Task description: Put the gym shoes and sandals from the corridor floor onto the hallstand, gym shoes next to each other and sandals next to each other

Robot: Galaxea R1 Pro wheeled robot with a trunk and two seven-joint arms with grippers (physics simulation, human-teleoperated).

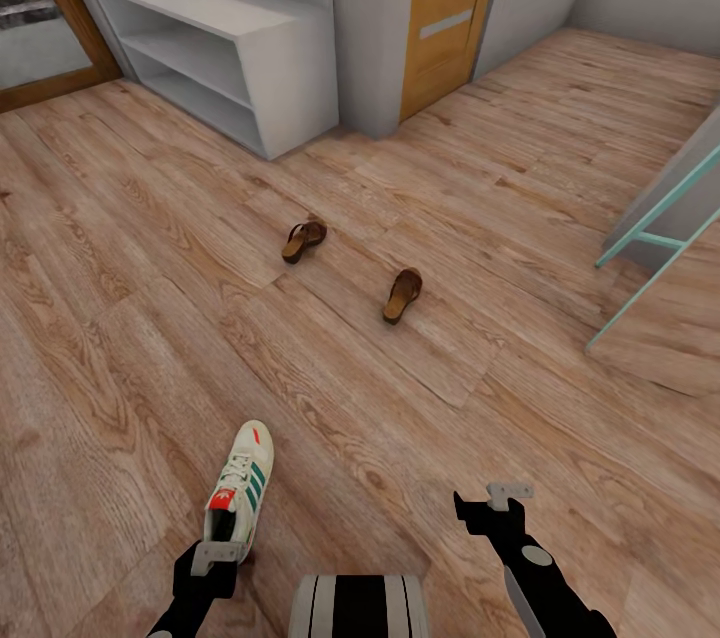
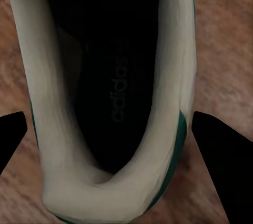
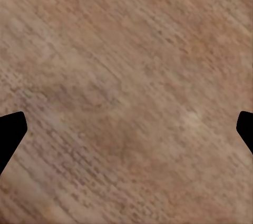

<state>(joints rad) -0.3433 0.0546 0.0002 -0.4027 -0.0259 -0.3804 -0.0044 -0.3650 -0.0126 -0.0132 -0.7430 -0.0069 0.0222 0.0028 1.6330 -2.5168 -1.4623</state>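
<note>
My left gripper (image 1: 215,558) holds a gym shoe (image 1: 240,485) just above the corridor floor (image 1: 130,338), toe pointing away from me. Through the left wrist camera I look straight down into the gym shoe's dark opening (image 2: 113,76), with the fingers (image 2: 219,155) closed on either side of the heel, gripping it. My right gripper (image 1: 490,503) hovers over bare planks, its fingers (image 3: 10,132) spread and holding nothing. Farther out on the floor lie the two sandals, one (image 1: 303,241) nearer the hallstand, the other (image 1: 402,294) to its right, well apart from each other. Beyond them the pale hallstand (image 1: 225,48) stands against the wall, beside a wooden door (image 1: 450,8).
</note>
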